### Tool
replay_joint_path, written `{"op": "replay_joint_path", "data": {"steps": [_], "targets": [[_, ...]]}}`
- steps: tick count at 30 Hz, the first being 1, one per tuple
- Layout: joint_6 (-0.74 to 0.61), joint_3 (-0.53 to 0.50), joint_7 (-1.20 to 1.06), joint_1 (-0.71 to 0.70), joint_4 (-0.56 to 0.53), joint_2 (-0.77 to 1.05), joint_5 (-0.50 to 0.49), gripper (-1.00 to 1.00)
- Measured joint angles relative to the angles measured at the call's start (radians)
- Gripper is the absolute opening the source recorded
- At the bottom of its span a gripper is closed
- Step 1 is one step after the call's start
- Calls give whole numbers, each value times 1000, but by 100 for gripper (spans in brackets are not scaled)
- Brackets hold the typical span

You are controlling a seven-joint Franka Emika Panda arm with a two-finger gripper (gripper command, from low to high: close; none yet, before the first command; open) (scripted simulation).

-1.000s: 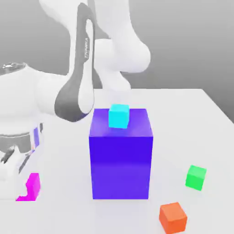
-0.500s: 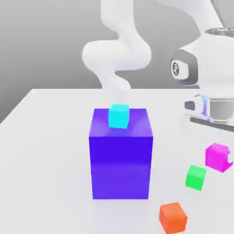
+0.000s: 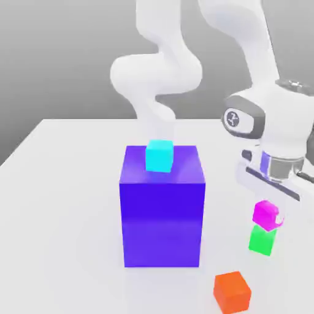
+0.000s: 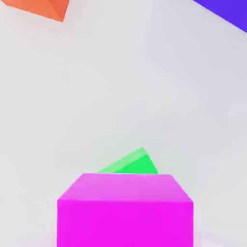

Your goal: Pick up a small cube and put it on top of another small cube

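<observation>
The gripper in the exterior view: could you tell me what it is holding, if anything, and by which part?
The gripper is shut on the magenta cube, clamped by opposite side faces and carried just above the green cube.

Arm bent over, gripper down

The white arm (image 3: 165,67) arches from the back toward the exterior view's right, wrist pointing down; the gripper (image 3: 268,216) is clamped on the pink cube (image 3: 265,213).
</observation>
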Motion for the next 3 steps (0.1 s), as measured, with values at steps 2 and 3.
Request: {"op": "replay_joint_path", "data": {"steps": [2, 3], "targets": [[10, -11, 11, 8, 0, 13, -16, 100], [10, -11, 11, 8, 0, 13, -16, 100]]}}
